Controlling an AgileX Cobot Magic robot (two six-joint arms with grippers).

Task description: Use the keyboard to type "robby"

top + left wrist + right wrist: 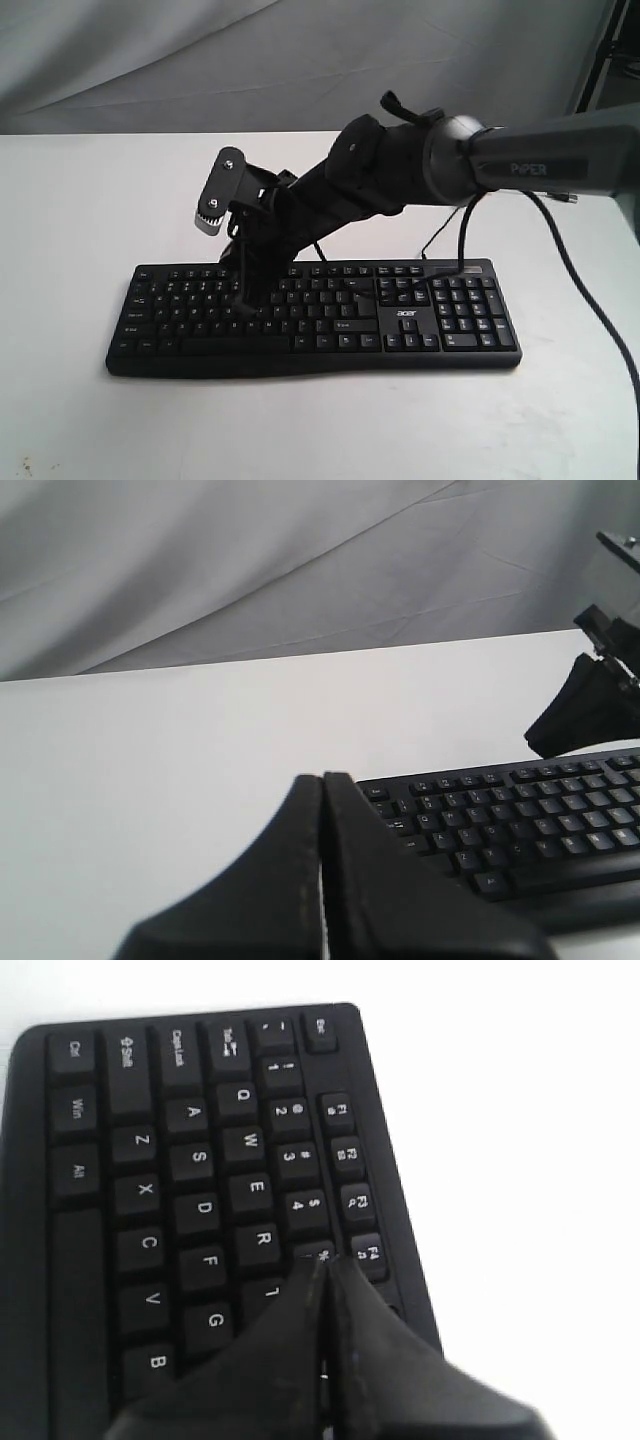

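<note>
The black keyboard (400, 340) lies across the white table, its acer logo (408, 318) beside the number pad. My right gripper (243, 300) reaches across the middle and points down onto the keyboard's left half. In the right wrist view the right gripper (325, 1265) is shut and holds nothing. Its tips sit over the keyboard (200, 1160) at the number row just past the R key (263, 1239), partly hiding T. I cannot tell whether they touch a key. My left gripper (322, 778) is shut and empty, off the left end of the keyboard (530, 825).
The right arm (380, 180) slants over the middle of the keyboard. Its thick black cable (600, 320) hangs down at the right. A thin black cable (445, 232) runs behind the keyboard. Grey cloth (200, 60) backs the table (300, 430).
</note>
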